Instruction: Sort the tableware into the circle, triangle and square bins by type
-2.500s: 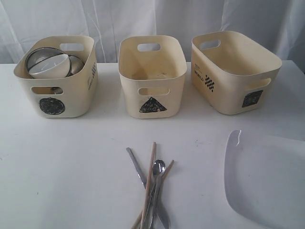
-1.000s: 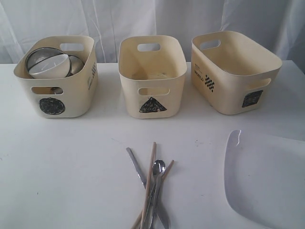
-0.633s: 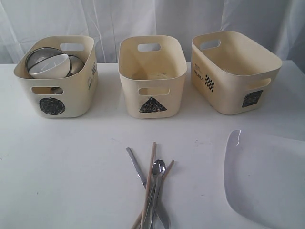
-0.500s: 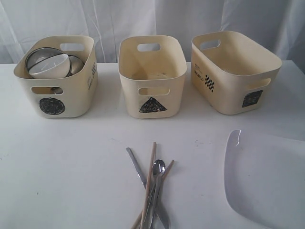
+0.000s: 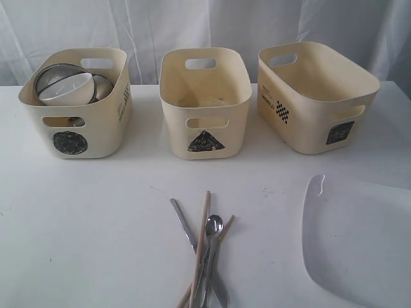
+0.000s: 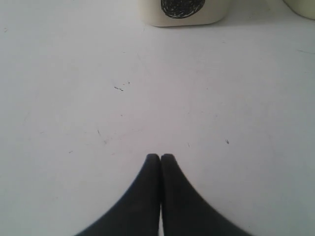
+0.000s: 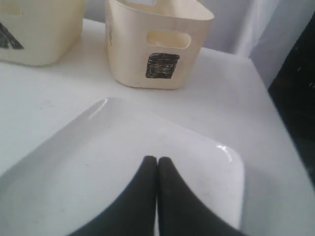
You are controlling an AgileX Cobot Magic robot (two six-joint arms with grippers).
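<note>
Three cream bins stand in a row at the back. The circle bin (image 5: 76,122) on the left holds a white bowl (image 5: 66,88) nested with steel pieces (image 5: 103,86). The triangle bin (image 5: 205,109) is in the middle and the square bin (image 5: 314,96) on the right. A steel knife (image 5: 185,228), a steel spoon (image 5: 212,228) and wooden chopsticks (image 5: 201,240) lie crossed near the front edge. A large white square plate (image 5: 359,244) lies front right. My left gripper (image 6: 160,156) is shut over bare table. My right gripper (image 7: 157,159) is shut above the plate (image 7: 98,162). Neither arm shows in the exterior view.
The white table (image 5: 83,231) ends in a right edge (image 7: 275,128) with a dark drop beyond it. A white curtain (image 5: 205,25) hangs behind the bins. The circle bin's base (image 6: 183,12) is ahead of my left gripper, and the square bin (image 7: 157,46) ahead of my right.
</note>
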